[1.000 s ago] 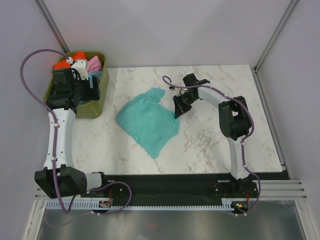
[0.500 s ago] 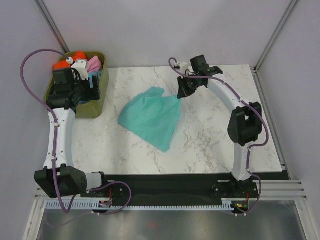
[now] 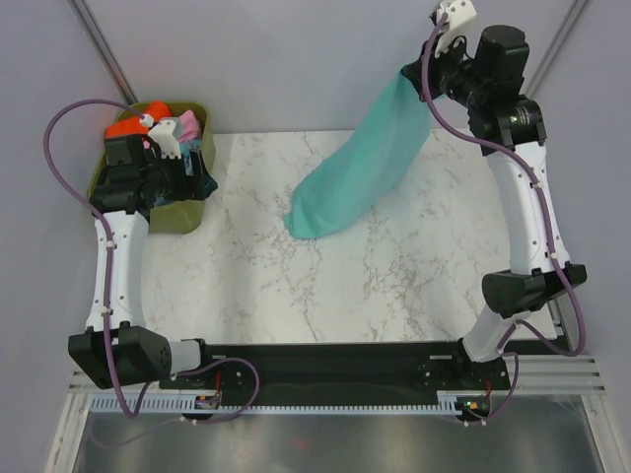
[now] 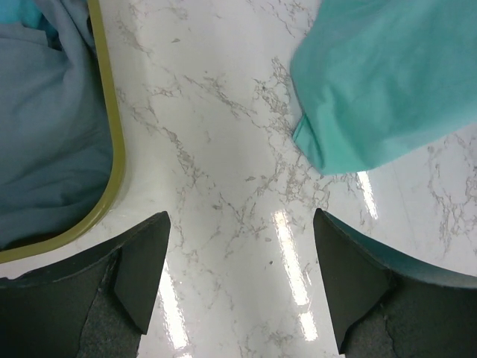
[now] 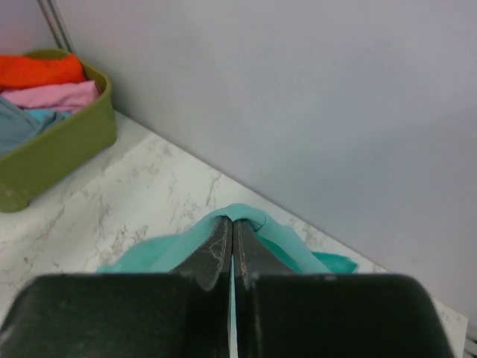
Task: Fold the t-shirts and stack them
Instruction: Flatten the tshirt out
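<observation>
A teal-green t-shirt (image 3: pixel 365 168) hangs in the air over the back of the table, its lower end touching the marble near the middle. My right gripper (image 3: pixel 422 77) is raised high at the back right, shut on the shirt's top edge; in the right wrist view the cloth (image 5: pixel 246 216) wraps over the closed fingertips (image 5: pixel 232 222). My left gripper (image 4: pixel 240 280) stands open beside the olive tub (image 3: pixel 180 217), nothing between its fingers. The shirt's hem (image 4: pixel 373 97) shows at the upper right of the left wrist view. Orange, pink, light teal and blue-grey t-shirts (image 5: pixel 45 89) lie in the tub.
The olive-green tub (image 5: pixel 67 142) stands at the table's back left corner, its rim (image 4: pixel 112 164) just left of the left fingers. A grey wall (image 5: pixel 298 97) rises right behind the table. Metal frame posts (image 3: pixel 99 44) stand at both back corners.
My right gripper closed on the teal-green shirt and rose up and back to the right, lifting it off the table until it hangs. The left arm has barely moved.
</observation>
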Motion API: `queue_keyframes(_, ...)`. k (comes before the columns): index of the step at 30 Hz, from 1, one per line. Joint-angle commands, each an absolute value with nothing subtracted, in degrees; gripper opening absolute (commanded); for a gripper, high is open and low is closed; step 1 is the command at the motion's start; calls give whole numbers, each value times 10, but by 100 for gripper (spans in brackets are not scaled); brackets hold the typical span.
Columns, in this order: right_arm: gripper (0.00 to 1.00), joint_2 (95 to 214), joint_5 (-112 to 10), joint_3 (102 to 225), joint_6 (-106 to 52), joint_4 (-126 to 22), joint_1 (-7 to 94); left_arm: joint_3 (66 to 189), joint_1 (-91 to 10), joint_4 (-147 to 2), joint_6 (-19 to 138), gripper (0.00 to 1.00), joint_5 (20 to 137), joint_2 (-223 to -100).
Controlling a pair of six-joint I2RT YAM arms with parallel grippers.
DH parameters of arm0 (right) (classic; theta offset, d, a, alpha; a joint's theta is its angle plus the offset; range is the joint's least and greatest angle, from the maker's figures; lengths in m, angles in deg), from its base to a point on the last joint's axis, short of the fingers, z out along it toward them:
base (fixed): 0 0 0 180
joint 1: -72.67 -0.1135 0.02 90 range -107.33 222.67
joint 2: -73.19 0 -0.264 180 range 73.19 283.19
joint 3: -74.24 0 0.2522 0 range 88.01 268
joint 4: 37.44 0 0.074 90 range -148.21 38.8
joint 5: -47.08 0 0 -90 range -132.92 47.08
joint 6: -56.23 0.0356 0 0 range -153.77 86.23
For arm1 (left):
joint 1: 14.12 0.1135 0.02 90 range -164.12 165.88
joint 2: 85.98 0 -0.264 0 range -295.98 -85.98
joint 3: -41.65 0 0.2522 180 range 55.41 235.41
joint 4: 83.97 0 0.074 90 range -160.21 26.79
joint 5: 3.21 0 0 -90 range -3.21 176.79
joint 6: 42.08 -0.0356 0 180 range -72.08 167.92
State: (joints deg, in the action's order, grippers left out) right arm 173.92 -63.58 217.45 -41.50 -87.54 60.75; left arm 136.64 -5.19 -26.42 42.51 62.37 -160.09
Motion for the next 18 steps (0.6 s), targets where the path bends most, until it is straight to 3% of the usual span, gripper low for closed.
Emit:
queue_keyframes(1, 0, 1710, -622, 2205, -371, -799, 600, 1379, -52, -262, 441, 85, 592, -1590)
queue_keyframes(11, 0, 1768, -698, 2208, -274, -758, 521, 1379, -91, -262, 441, 85, 592, -1568)
queue_keyframes(18, 0, 1908, -678, 2261, -238, -734, 497, 1394, -103, -212, 386, 85, 588, -1583)
